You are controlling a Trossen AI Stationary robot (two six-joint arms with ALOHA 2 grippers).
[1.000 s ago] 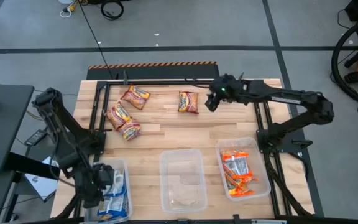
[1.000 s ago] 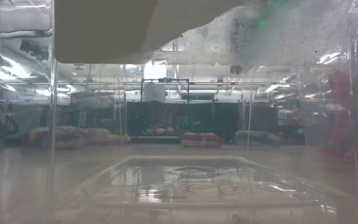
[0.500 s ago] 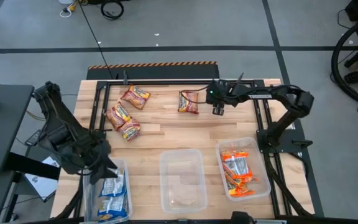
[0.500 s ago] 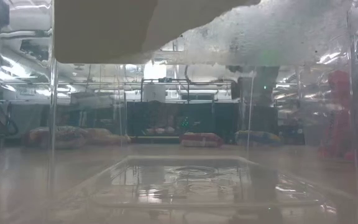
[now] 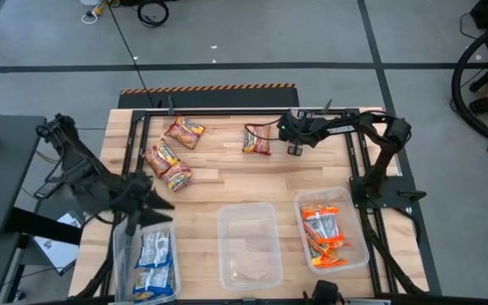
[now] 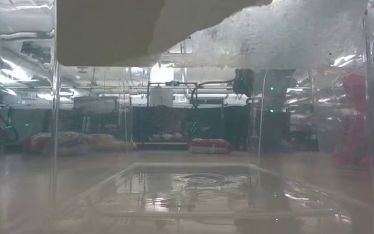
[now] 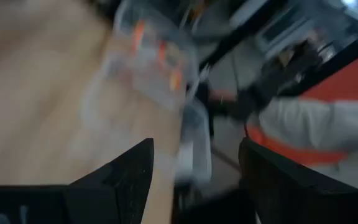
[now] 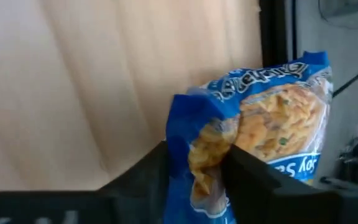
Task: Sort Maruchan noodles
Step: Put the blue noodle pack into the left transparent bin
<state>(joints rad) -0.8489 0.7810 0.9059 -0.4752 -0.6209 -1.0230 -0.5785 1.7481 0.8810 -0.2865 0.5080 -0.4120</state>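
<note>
Closing on a blue packet (image 8: 253,124) at the table's (image 5: 227,182) far edge, the right gripper (image 8: 197,165) now pinches it. The left gripper (image 5: 146,203), fingers apart, has risen from the left bin (image 5: 121,254); four packets (image 5: 169,157) await sorting.

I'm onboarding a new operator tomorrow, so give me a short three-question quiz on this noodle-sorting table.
1. True or false: the middle bin is full.
2. How many noodle packets lie outside the bins?
3. Which tool is beside the lone packet: A) left, B) right?

Key: 1 false, it is empty. 2 five. 3 B, the right tool; the left tool is by the left bin.
</note>
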